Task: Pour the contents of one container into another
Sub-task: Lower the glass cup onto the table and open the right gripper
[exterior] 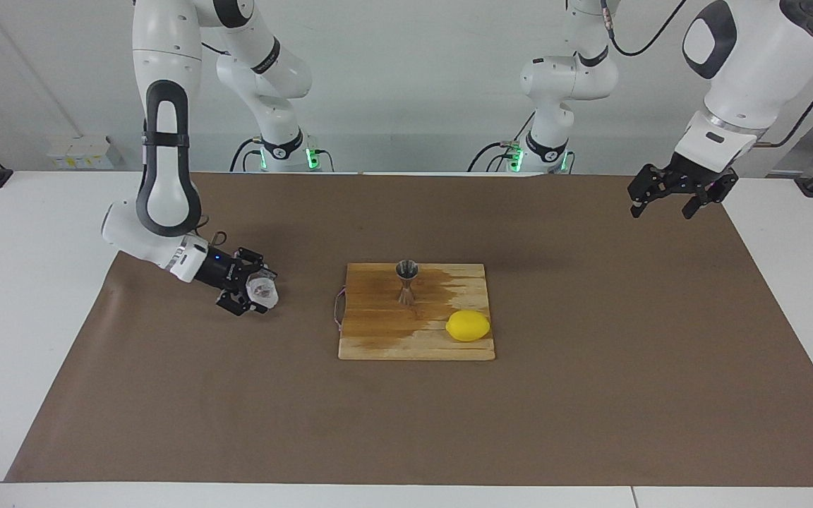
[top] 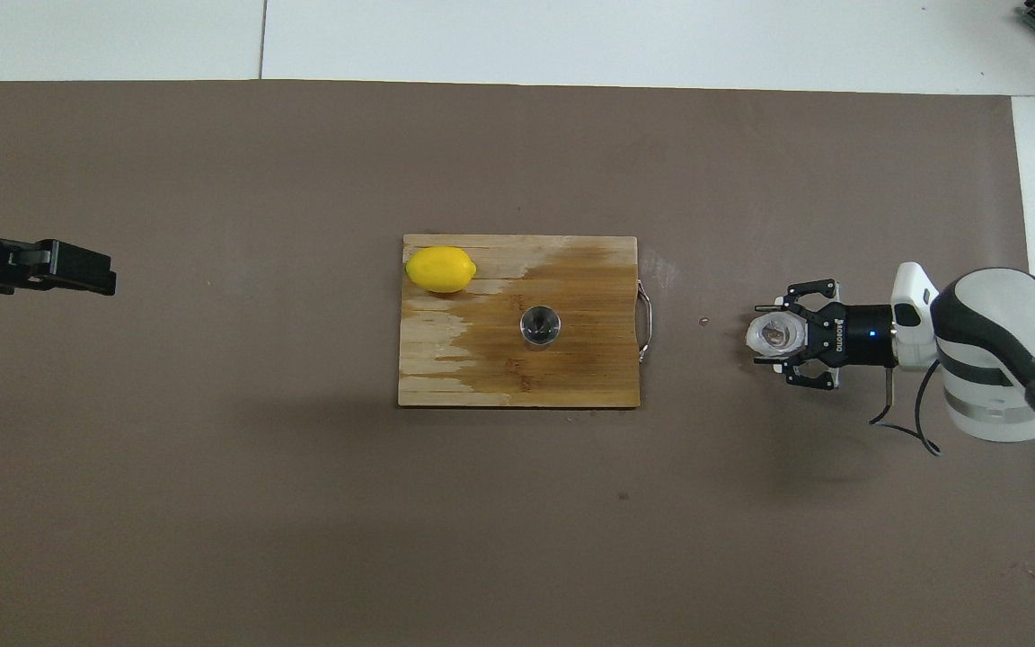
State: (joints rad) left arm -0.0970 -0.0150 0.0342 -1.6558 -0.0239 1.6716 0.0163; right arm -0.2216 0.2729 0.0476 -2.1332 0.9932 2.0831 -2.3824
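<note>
While cup (exterior: 264, 291) sits mouth-up within right tool (top: 762, 334), grip unclear; left tool (exterior: 660, 209) wide; jigger (exterior: 406, 282) upright

Right gripper (exterior: 255, 294) around cup (exterior: 263, 290); jigger (exterior: 406, 281) on board (exterior: 378, 331).

Facing view high across table, overhead view steeply down, both share cutting board (exterior: 416, 312)

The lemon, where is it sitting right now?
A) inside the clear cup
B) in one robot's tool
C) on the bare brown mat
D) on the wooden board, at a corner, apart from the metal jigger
D: the lemon lies on a corner of the wooden board, while the jigger stands apart from it nearer the board's middle, and neither robot tool is anywhere near it.
</note>
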